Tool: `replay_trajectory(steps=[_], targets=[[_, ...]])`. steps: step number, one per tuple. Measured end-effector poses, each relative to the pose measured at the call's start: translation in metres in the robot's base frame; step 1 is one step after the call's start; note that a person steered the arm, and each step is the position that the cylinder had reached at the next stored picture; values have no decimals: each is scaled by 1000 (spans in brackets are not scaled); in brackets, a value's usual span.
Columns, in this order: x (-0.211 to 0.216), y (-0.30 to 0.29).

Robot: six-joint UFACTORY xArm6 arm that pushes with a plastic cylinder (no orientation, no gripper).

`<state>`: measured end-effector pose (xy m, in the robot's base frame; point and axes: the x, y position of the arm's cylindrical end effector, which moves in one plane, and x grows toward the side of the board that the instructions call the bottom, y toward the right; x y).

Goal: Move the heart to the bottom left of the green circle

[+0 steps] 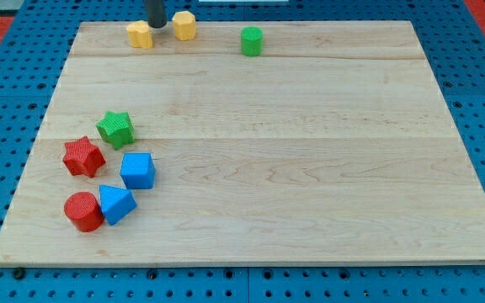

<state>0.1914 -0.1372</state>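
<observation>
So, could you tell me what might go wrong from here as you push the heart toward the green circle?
My tip sits between the yellow heart and the yellow hexagon, so a push toward the view's right could shove the hexagon rather than the heart.

Both yellow blocks lie close to the top edge of the board; a skewed push might slide one off.

The green circle is also near that edge, and an overshooting heart could knock it out of place.

a pale wooden board [310,168] made of long planks fills most of the view under even light. past all four of its edges lies a blue pegboard surface [7,101] dotted with holes. beyond the top corners a red surface [15,17] shows.
</observation>
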Motion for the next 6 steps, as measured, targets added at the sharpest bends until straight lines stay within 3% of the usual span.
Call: replay_trajectory(steps=[1,2,3,4,5,6], targets=[[10,60],[63,107],[107,95],[110,6],[86,-89],[32,-91]])
